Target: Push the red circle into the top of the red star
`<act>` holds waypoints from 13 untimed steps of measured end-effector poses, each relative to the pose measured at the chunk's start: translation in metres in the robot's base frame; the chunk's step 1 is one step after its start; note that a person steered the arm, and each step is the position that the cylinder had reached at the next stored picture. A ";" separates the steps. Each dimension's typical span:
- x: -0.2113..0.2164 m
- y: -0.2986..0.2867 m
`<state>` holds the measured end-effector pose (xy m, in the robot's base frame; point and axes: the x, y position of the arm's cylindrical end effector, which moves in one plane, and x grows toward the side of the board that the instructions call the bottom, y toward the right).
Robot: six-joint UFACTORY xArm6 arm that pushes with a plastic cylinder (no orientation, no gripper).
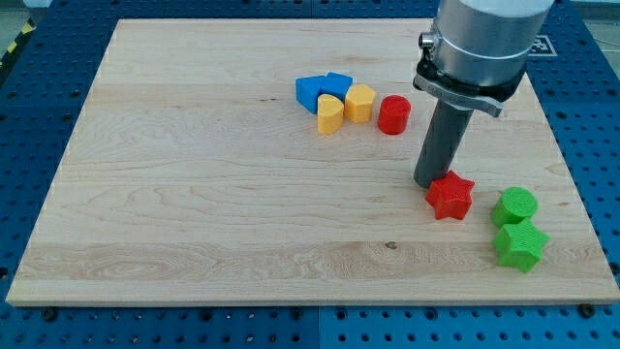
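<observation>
The red circle (393, 114) stands right of the view's centre, near the top, just right of a yellow block. The red star (450, 196) lies lower and to the right of it. My tip (432, 183) rests on the board at the star's upper left edge, touching or nearly touching it. The tip is below and to the right of the red circle, well apart from it.
A cluster sits left of the red circle: a blue block (311, 91), a second blue block (337, 83), a yellow heart-like block (330, 114) and a yellow hexagon-like block (359, 103). A green cylinder (514, 206) and a green star (520, 244) lie right of the red star, near the board's right edge (579, 184).
</observation>
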<state>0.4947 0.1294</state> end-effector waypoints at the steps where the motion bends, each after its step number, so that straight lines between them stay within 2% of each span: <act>1: 0.003 0.000; 9: 0.041 0.006; 12: 0.043 0.020; 13: 0.032 0.020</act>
<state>0.5262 0.1497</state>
